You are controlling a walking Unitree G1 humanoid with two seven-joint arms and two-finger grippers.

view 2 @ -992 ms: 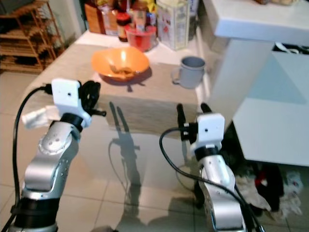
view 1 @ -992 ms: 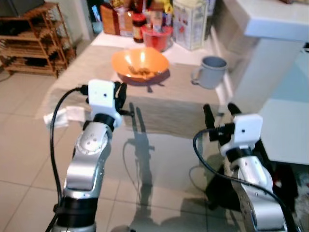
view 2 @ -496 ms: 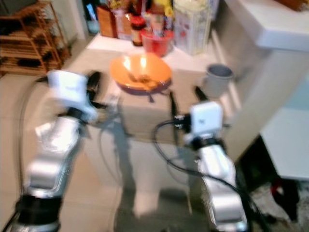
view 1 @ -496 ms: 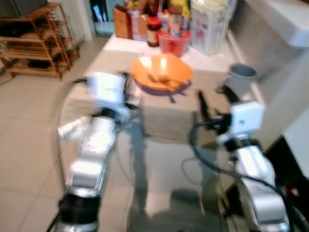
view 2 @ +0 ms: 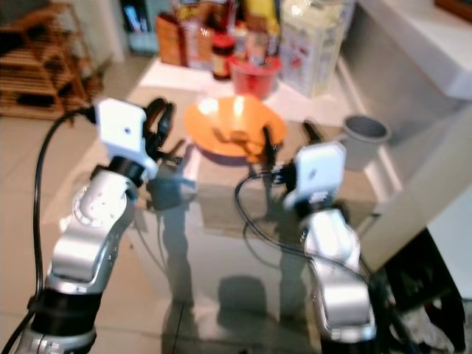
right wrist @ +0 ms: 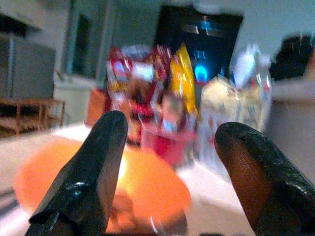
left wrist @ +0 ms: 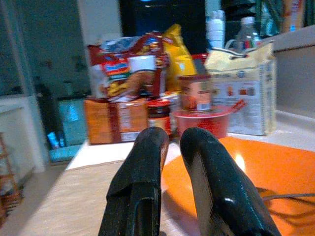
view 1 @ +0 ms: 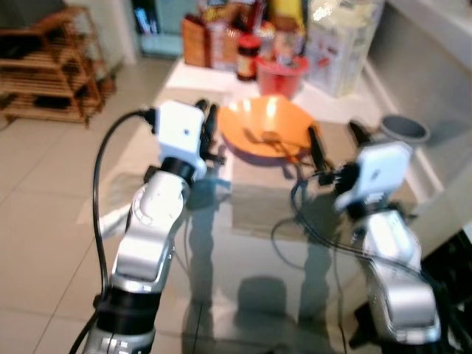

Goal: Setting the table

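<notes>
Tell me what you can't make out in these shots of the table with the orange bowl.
- Contents of the orange bowl: eye views too blurred; thin utensils, maybe forks, unsure.
- Labels on the jars and packets behind it: too small to read; smeared by motion in the right wrist view.
- Grey mug: inside hidden by its rim; partly behind the right gripper.
- Left gripper: fingers block the bowl's near rim.

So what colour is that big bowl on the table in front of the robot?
Orange; the wide shallow bowl shows best in the left eye view.

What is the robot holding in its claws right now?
Nothing. The left gripper has its jaws shut on nothing beside the orange bowl; the right gripper has its jaws open, empty, facing that bowl.
</notes>
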